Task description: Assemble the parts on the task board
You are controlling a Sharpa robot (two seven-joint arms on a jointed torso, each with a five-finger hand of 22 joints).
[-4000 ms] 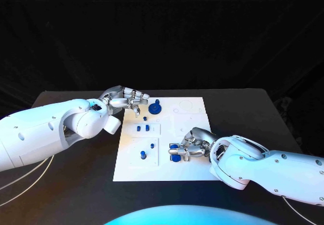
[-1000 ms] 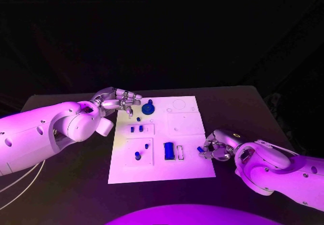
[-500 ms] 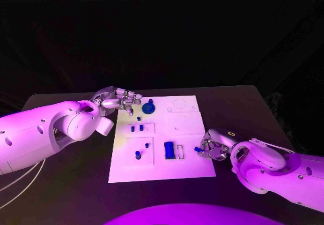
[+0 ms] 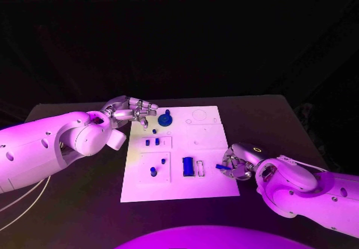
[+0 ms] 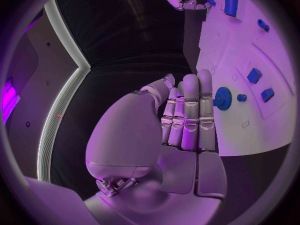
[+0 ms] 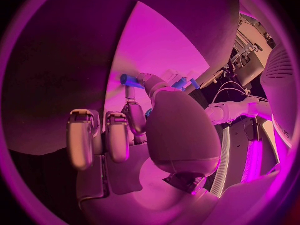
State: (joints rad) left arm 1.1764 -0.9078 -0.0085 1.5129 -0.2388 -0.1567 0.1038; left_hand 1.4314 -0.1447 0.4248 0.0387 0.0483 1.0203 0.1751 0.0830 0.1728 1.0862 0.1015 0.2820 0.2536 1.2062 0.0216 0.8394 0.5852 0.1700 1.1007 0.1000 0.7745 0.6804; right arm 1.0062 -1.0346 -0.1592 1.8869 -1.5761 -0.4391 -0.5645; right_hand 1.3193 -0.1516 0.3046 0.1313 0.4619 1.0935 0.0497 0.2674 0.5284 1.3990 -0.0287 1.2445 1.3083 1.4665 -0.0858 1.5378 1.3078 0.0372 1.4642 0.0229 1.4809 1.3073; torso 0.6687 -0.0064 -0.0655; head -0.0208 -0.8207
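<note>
Holding a small blue part [image 4: 223,166] in its fingertips, the right hand [image 4: 239,163] sits at the right edge of the task board [image 4: 211,189], near that edge's lower half. Just inside that edge a blue block [image 4: 187,166] stands in the board beside an empty white slot [image 4: 199,167]. Further left on the board are 3 small blue pegs [image 4: 153,171], 2 small blue pieces [image 4: 152,141] in a raised panel, and a blue gear [image 4: 165,121] near the far left corner. The left hand [image 4: 133,111] hovers at the board's far left corner beside the gear, fingers held straight and pressed together, gripping nothing. The left wrist view shows those fingers [image 5: 190,115] lined up side by side with the gear [image 5: 223,98] just beyond them. The right wrist view shows the pinched part [image 6: 132,80] as a short blue rod; its exact shape is hard to make out from the head view.
</note>
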